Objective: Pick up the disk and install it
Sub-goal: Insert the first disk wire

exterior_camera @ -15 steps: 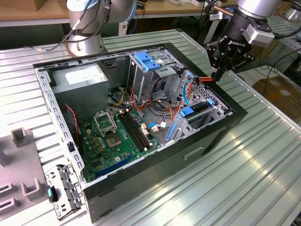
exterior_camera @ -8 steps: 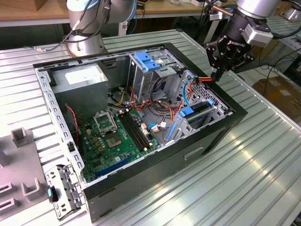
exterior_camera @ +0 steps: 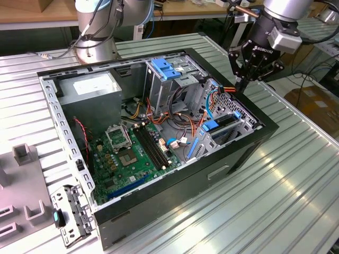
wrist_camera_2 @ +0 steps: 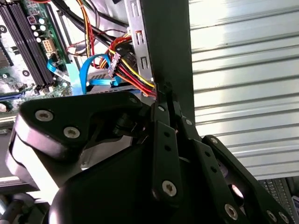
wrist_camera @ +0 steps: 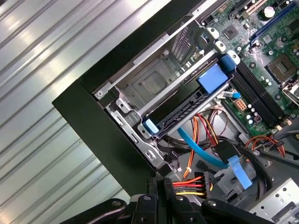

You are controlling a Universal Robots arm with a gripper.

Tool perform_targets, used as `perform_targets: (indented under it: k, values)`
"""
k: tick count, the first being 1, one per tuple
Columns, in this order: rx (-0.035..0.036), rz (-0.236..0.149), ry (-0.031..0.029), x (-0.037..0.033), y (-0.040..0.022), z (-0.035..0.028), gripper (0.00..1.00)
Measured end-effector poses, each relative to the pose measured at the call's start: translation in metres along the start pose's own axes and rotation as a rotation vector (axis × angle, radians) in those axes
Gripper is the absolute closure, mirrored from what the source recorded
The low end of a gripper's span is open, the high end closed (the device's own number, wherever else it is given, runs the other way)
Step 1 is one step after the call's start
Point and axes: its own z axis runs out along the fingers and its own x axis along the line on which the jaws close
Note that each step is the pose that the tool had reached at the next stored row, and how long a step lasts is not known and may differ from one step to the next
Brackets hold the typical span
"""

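gripper point(exterior_camera: 242, 79): fingers pinched on a cable, above case point(exterior_camera: 222, 169) edge
disk point(wrist_camera: 187, 109): seated in bay
writing: ROBOTIQ on gripper

Robotics lab: ribbed metal bench point(exterior_camera: 296, 201), open computer case point(exterior_camera: 159, 132), cluttered desks point(exterior_camera: 32, 16)

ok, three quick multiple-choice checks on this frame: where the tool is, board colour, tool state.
1. Where is the tool?
A. over the middle of the motherboard
B. above the case rim, on the exterior view's right
C. off past the case, on the exterior view's left

2. What colour is the motherboard?
A. green
B. red
C. white

3. How are the tool's fingers?
A. spread wide
B. shut, nothing between them
C. shut on a cable

Answers:
1 B: the exterior view shows it over the black case at its right-hand rim.
2 A: the board is green in the exterior view.
3 C: the fingers lie shut on a cable in both wrist views.
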Motion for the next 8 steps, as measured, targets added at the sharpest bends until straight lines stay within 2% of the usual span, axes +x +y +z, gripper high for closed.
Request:
perform_targets:
  k: [3,6,8]
  values:
    - [-0.0001,0.011,-0.0001,-0.0039,0.0034,0.0,0.83]
    - [-0.0007,0.043,-0.0005,-0.0044,0.0038,0.0,0.83]
    - [-0.0008,0.055,-0.0007,-0.0077,0.0065,0.0,0.83]
